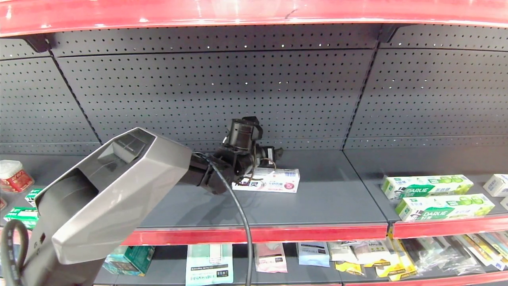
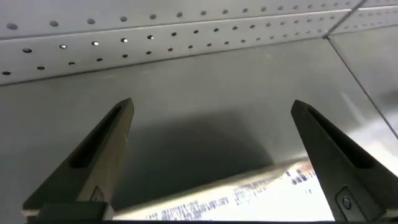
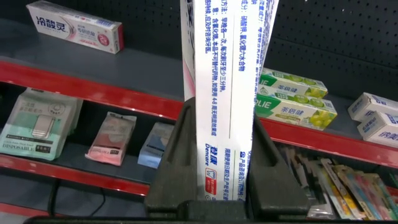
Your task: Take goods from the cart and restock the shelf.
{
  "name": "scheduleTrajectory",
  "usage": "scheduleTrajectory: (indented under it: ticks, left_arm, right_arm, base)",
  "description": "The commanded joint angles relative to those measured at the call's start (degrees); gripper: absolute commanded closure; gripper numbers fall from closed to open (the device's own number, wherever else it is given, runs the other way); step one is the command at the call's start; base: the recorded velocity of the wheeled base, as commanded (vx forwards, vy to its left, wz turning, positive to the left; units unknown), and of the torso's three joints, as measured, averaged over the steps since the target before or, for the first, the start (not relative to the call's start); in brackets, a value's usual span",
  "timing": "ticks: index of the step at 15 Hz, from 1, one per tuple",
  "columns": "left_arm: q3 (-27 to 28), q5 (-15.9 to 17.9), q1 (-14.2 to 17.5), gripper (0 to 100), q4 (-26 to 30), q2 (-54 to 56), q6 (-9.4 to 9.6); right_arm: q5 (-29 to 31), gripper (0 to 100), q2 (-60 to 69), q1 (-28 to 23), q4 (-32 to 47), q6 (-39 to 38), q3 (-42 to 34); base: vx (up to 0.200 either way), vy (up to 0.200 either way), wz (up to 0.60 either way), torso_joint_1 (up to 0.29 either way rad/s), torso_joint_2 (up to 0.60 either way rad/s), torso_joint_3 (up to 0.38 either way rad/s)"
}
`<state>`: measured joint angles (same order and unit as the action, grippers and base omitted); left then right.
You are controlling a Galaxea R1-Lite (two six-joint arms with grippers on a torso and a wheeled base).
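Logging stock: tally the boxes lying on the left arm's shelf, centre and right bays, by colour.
Pink-and-white box: 1
Green boxes: 2
White-and-blue boxes: 2
Total: 5

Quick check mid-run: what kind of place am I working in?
Likely a shop aisle, or a mock-up of one: pegboard back panel, red shelf edge, green toothpaste boxes, and sachets displayed underneath.
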<state>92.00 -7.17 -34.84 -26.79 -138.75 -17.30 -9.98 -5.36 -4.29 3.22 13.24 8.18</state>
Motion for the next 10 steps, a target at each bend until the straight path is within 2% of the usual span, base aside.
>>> scheduleTrajectory:
  ticks: [1, 3, 7, 10]
  left_arm:
    - [2.8, -0.8, -0.1, 0, 0.7, -2.3, -0.02]
    - [5.8, -2.2, -0.2, 0, 1.8, -4.2, -0.02]
    - [8.1, -2.5, -1.5, 0, 4.2, -5.4, -0.1]
    - [15.0, -3.3, -2.0, 0, 7.5, -8.7, -0.1]
  right_arm:
    - [0.0, 100, -0.2, 0.0, 0.0, 0.0, 0.0]
    - [0.0, 100, -0.2, 0.0, 0.0, 0.0, -0.1]
    - [0.0, 100, -0.1, 0.0, 0.0, 0.7, -0.2]
    - [0.0, 100, -0.2, 0.0, 0.0, 0.7, -0.4]
  base:
    - [0.0, 0.0, 0.0, 0.0, 0.0, 0.0]
    - [0.0, 0.0, 0.0, 0.0, 0.0, 0.0]
    - [0.0, 0.0, 0.0, 0.0, 0.0, 0.0]
    - [0.0, 0.0, 0.0, 0.0, 0.0, 0.0]
